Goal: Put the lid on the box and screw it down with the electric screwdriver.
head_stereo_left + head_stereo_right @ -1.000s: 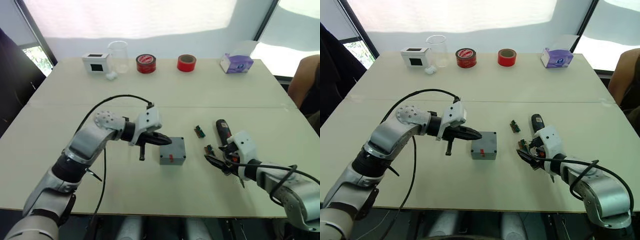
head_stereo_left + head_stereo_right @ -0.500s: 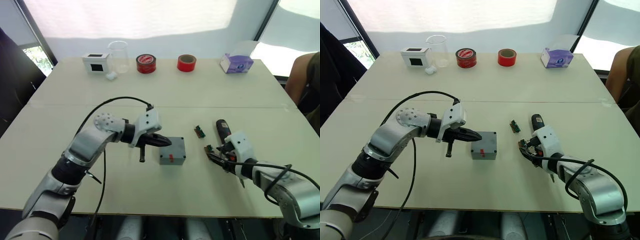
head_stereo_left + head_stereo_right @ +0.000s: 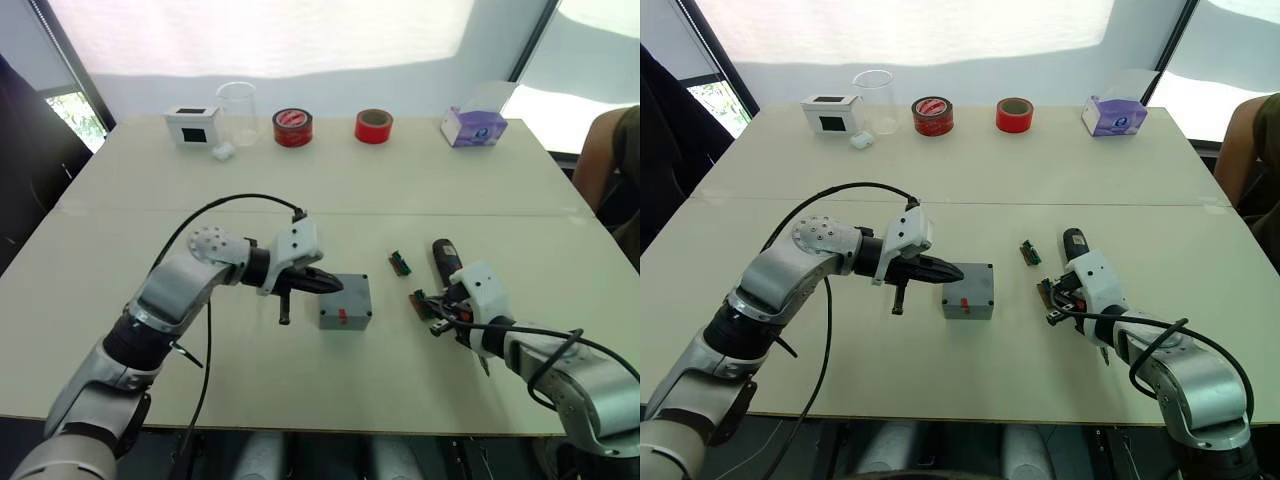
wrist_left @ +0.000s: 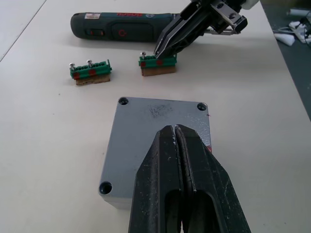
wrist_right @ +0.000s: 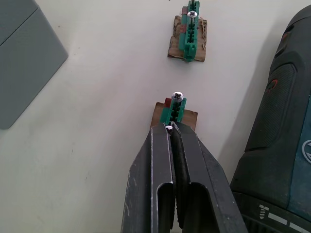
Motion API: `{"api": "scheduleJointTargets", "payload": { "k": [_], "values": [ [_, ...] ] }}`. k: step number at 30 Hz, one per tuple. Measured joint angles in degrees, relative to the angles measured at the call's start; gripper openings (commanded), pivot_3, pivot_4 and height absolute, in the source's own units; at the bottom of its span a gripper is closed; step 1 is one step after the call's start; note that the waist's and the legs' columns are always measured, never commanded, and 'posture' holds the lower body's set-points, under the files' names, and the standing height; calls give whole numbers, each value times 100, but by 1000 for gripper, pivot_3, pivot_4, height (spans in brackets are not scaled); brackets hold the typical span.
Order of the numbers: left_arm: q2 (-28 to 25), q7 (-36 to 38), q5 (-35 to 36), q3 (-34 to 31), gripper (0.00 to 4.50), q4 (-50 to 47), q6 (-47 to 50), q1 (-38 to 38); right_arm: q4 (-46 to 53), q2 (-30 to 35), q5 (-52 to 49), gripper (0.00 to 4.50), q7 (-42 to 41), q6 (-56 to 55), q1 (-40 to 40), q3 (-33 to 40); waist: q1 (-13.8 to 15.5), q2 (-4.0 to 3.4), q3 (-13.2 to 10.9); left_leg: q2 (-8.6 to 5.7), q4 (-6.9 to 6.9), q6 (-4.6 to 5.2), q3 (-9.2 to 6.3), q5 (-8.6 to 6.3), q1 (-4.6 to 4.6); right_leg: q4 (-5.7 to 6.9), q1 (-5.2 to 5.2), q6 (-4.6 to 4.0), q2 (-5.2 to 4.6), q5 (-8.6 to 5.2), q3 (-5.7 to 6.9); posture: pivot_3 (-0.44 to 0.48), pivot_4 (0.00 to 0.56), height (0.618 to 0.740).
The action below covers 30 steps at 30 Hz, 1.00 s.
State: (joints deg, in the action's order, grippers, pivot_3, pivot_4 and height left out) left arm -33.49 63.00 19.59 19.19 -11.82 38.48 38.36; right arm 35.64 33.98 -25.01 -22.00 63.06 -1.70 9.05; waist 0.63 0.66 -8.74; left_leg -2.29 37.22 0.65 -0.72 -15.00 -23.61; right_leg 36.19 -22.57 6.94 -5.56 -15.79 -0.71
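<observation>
1. The box (image 3: 346, 302) is a small square grey enclosure with a matte cast look, sitting near the middle of the pale smooth surface (image 3: 400, 180); a red mark shows on its front wall.
2. The lid (image 4: 160, 131) lies flat on the box, its edges matching the box's outline, with round screw holes at the corners (three of them are visible in the left wrist view).
3. The left tool (image 4: 175, 141) has its two black, grainy fingers pressed together with nothing between them, the tips over the lid.
4. The electric screwdriver (image 4: 121, 31) is a dark cylinder with red markings, lying on its side to the right of the box, apart from it.
5. Two short green strips on brown backing lie between the box and the screwdriver: the far strip (image 5: 189, 30) stands alone with screws upright in it.
6. The near strip (image 5: 174, 114) also carries a silver-headed screw, and the right tool (image 5: 170, 132) has its fingers clenched at the strip's end, with a small screw head showing at the tips.
7. At the surface's far edge stand a white box with a dark window (image 3: 192, 125), a clear cup (image 3: 236, 113), two red tape rolls (image 3: 292, 127) and a purple tissue box (image 3: 473, 127).
</observation>
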Motion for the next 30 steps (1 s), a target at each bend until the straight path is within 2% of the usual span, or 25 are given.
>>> {"api": "scheduleJointTargets", "payload": {
  "k": [13, 20, 30],
  "values": [
    [-286, -159, 0, -533, 0, 591, -44, -68, 542, -5, -830, 46, -122, 524, -752, 813, -5, -1, 0, 1, 0, 0, 0, 0, 1, 4, -1, 1, 0, 1, 0, 0, 150, 740],
    [-466, -59, 277, -776, 0, 464, 229, -210, 388, -289, -983, 46, -409, -77, -1329, -183, -22, 0, -2, 0, 0, 0, 0, 0, 2, 5, -1, 2, -1, 1, 0, 0, 150, 740],
    [-474, -267, 485, -877, 0, 21, 552, -370, -125, -351, -621, 46, -410, -694, -1416, -902, -20, 0, -2, 0, 1, -1, 0, 1, 2, 7, -3, 2, 0, 1, -1, 0, 150, 740]
  ]
}}
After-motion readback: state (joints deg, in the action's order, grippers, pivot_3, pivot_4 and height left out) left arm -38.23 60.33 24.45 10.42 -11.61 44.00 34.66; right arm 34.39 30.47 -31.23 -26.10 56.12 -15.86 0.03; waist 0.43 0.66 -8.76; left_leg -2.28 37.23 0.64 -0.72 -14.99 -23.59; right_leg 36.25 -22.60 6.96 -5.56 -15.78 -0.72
